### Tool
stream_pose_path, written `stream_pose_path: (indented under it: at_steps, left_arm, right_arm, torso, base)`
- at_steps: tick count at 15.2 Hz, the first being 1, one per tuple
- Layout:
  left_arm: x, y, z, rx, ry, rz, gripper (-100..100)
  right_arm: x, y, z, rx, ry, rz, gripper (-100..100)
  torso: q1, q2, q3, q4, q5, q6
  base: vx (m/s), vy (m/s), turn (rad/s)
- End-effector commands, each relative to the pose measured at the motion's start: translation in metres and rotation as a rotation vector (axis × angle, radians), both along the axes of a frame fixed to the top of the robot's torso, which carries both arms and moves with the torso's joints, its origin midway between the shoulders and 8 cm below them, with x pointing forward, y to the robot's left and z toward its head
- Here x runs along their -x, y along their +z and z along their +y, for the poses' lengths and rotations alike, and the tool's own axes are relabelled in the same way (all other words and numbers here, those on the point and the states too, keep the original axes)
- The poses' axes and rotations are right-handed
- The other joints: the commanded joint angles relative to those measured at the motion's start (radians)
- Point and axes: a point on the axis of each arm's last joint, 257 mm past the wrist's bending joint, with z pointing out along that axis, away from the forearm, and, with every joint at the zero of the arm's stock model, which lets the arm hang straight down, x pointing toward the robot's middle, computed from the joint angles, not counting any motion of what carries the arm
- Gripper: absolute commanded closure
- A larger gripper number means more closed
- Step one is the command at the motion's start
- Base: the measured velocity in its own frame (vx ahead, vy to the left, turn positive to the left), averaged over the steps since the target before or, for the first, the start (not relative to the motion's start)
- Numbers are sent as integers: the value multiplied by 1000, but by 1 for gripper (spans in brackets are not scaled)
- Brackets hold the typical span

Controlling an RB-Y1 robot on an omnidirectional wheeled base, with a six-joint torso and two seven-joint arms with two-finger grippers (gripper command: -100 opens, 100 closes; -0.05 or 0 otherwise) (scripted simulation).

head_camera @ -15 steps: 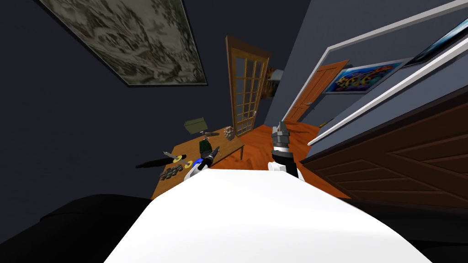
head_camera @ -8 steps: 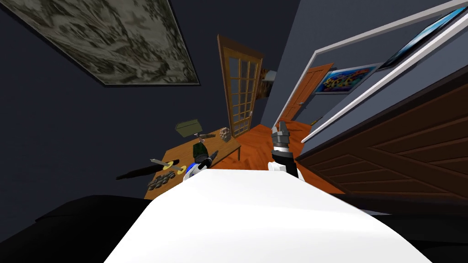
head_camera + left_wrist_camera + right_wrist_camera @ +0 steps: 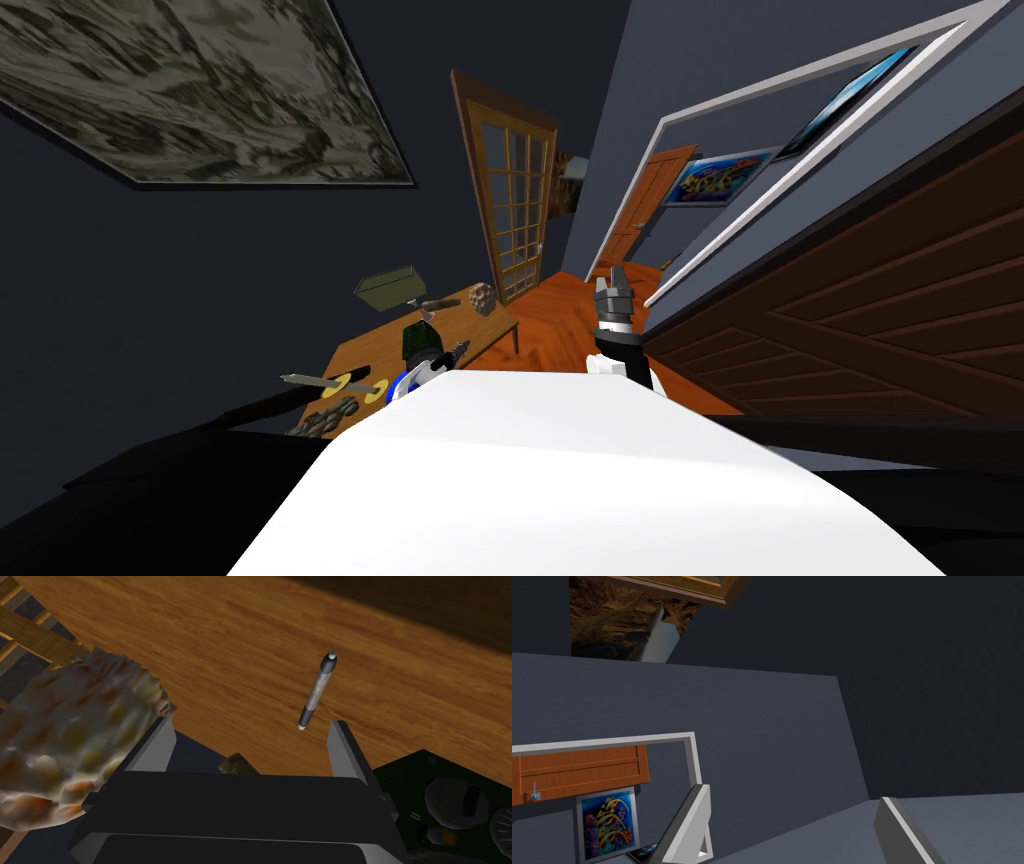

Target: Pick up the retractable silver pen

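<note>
The pen (image 3: 317, 690), a grey-silver barrel with dark ends, lay flat on bare wood of the surface (image 3: 240, 636), touched by nothing. The left end effector (image 3: 251, 726) hovered just short of the pen, released, its two fingers (image 3: 159, 746) spread wide with nothing between them. The pen's nearer tip sat just beside one finger without meeting it, and the barrel ran away from the end effector at a slight slant. A lumpy, shell-like lump (image 3: 75, 741) in cream and orange stood well apart from the pen, against the far finger's outer side. A dark green device (image 3: 450, 801) with round dials lay near the pen, past the closer finger. A small brown piece (image 3: 239, 764) showed near the pen, right at the edge of the end effector's dark body. From the head, the left end effector (image 3: 455, 350) reached over the surface (image 3: 365, 352), where the lump (image 3: 482, 297), the device (image 3: 420, 340) and an olive box (image 3: 385, 287) also stood. The right end effector (image 3: 612, 283) was raised off to the side of the surface, far from the pen, and its wrist view showed it (image 3: 793, 796) released and empty.
</note>
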Motion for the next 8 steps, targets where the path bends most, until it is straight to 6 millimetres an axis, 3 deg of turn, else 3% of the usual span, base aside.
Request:
stream_pose_path:
  at_steps: [1,3,4,6,8]
  left_arm:
    - [8,-8,12,-27,6,40,-100]
    - [26,-22,40,-86,20,122,-100]
    - [26,-22,40,-86,20,122,-100]
    - [43,-30,66,-138,34,190,-100]
    - [50,-33,78,-161,41,219,-100]
  right_arm:
    - [0,0,0,0,0,0,0]
    - [0,0,0,0,0,0,0]
    - [0,0,0,0,0,0,0]
    - [0,0,0,0,0,0,0]
    - [0,0,0,0,0,0,0]
  torso:
    - [0,0,0,0,0,0]
    - [0,0,0,0,0,0]
    - [0,0,0,0,0,0]
    - [0,0,0,0,0,0]
    - [0,0,0,0,0,0]
  base:
    - [40,-45,-95]
    - [52,-56,-135]
    - [56,-52,-108]
    - [57,-60,-103]
    - [49,-52,-88]
